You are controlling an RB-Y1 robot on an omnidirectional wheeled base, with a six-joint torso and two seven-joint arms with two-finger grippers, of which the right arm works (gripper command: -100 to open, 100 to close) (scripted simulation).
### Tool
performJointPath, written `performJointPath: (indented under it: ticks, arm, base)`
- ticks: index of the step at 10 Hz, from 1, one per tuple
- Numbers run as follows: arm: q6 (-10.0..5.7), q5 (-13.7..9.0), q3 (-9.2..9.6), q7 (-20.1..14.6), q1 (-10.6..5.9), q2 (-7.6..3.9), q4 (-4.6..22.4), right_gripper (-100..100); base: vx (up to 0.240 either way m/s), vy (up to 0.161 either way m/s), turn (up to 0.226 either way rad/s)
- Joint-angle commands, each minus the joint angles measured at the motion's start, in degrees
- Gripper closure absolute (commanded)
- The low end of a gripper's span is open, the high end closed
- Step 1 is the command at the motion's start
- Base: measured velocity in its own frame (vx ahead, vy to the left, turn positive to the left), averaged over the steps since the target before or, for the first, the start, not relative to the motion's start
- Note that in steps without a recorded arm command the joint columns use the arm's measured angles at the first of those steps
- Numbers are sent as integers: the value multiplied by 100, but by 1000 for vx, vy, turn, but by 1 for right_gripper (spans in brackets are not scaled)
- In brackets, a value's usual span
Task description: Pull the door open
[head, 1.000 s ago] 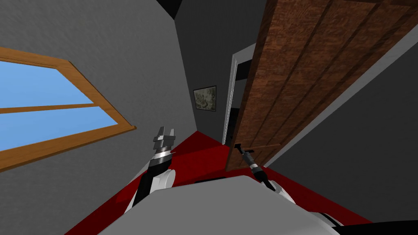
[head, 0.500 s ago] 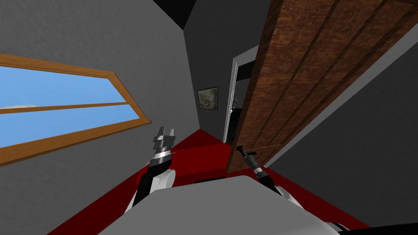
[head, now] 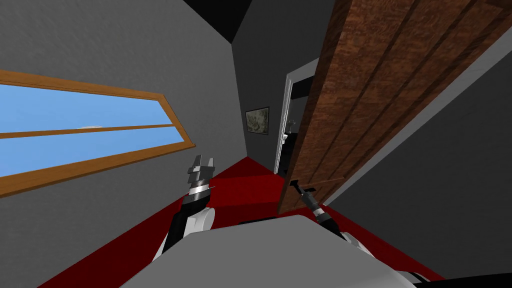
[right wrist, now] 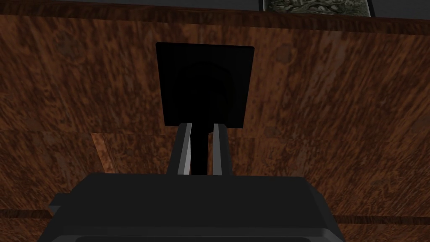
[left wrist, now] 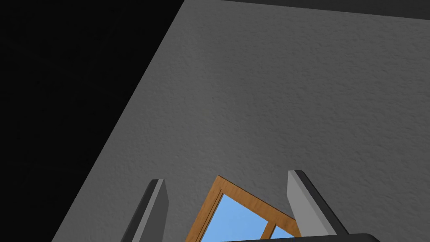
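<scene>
Right fingers (right wrist: pixel 183 147) grip the black handle (right wrist: pixel 199 153) between them. Its long axis lies along them, door (right wrist: pixel 336 105) plate beyond their tips. Left fingers (left wrist: pixel 302 197) stand open.

L gripper (head: pixel 201 162): dark grey box, two thin lt grey blade fingers (left wrist: pixel 153 210). Behind it a silver wrist band (head: pixel 199 189), black forearm (head: pixel 181 222), then white rounded shell (head: pixel 204 220). R gripper (head: pixel 294 183): dark box, slim black arm (head: pixel 309 199) behind w/ silver ring (head: pixel 316 210), white casing (head: pixel 351 241) further back.
</scene>
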Motion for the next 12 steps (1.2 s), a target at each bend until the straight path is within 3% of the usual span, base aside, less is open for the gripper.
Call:
performJointPath:
  ticks: [1,8,11,12]
  arm:
    - [-61,15,-18,-26,91,-20,-31,100]
    - [-524,80,-116,-99,262,-150,206,100]
    - [-524,80,-116,-99,262,-150,206,100]
    - [-621,94,-137,-114,298,-177,255,100]
  base:
    - [-163,-76,158]
    - [-188,-70,159]
    - [-63,-24,21]
    - [-80,-14,167]
